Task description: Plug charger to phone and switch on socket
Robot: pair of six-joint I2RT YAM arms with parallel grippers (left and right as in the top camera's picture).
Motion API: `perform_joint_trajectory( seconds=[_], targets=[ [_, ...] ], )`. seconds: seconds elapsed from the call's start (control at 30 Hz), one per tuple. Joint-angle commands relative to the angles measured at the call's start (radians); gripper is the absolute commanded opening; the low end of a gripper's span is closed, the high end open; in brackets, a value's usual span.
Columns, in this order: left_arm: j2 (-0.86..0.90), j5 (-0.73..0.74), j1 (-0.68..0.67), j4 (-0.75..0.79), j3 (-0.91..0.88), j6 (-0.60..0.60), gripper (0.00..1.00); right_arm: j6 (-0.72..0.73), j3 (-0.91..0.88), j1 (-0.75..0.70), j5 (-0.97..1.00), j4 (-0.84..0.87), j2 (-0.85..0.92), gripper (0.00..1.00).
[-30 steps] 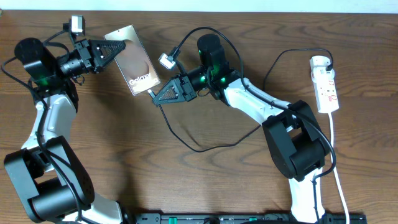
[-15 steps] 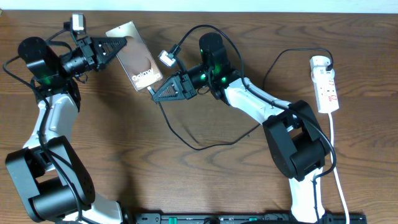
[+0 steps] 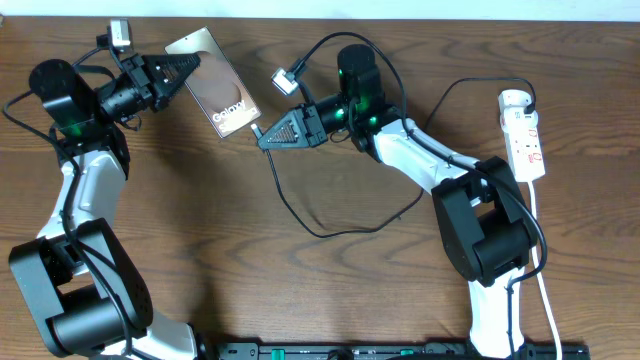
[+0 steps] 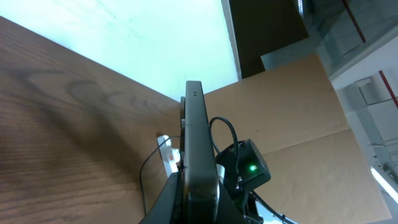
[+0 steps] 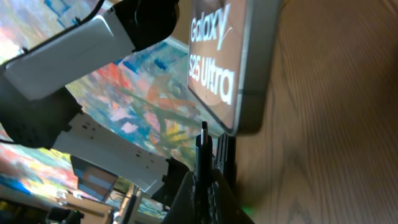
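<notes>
The bronze-brown phone [image 3: 217,83] with white "Galaxy" lettering is held tilted above the table at the upper left. My left gripper [image 3: 185,72] is shut on its upper end; in the left wrist view the phone [image 4: 196,149] stands edge-on between the jaws. My right gripper [image 3: 266,136] is shut on the charger's small plug [image 5: 203,142], whose tip sits just below the phone's lower edge [image 5: 239,93]. The thin black charger cable [image 3: 330,228] loops over the table. The white socket strip [image 3: 524,135] lies at the far right.
A thick white cord [image 3: 540,260] runs from the strip down the right edge. A black rail [image 3: 400,350] lies along the front edge. Both arms stretch over the back half of the wooden table [image 3: 300,290].
Both arms have moved toward the back of the table. The phone has shifted slightly back, and the right gripper with the plug has followed up and right to the phone's lower end.
</notes>
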Motion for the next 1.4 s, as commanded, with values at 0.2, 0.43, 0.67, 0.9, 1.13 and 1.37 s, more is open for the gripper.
perform_joint_trajectory(
  seconds=[0.2,0.43,0.67,0.9,1.13,1.37],
  targets=[
    [-0.010,-0.005,-0.003,0.010,0.005,-0.013,0.07,0.077,0.007,0.013,0.002,0.003,0.004,0.01],
    [-0.010,-0.005,-0.005,0.011,0.005,-0.013,0.07,0.111,0.007,0.023,0.011,0.002,0.004,0.01],
    [-0.010,-0.005,-0.005,0.011,0.005,-0.012,0.07,0.130,0.007,0.024,0.018,0.003,0.004,0.01],
    [-0.010,-0.005,-0.005,0.011,0.005,-0.012,0.07,0.129,0.007,0.032,0.022,0.003,0.004,0.01],
    [-0.010,-0.002,-0.005,0.011,0.005,-0.008,0.07,0.144,0.007,0.040,0.021,0.041,0.004,0.01],
    [-0.010,-0.001,-0.005,0.010,0.005,-0.011,0.07,0.143,0.007,0.040,0.018,0.046,0.004,0.01]
  ],
)
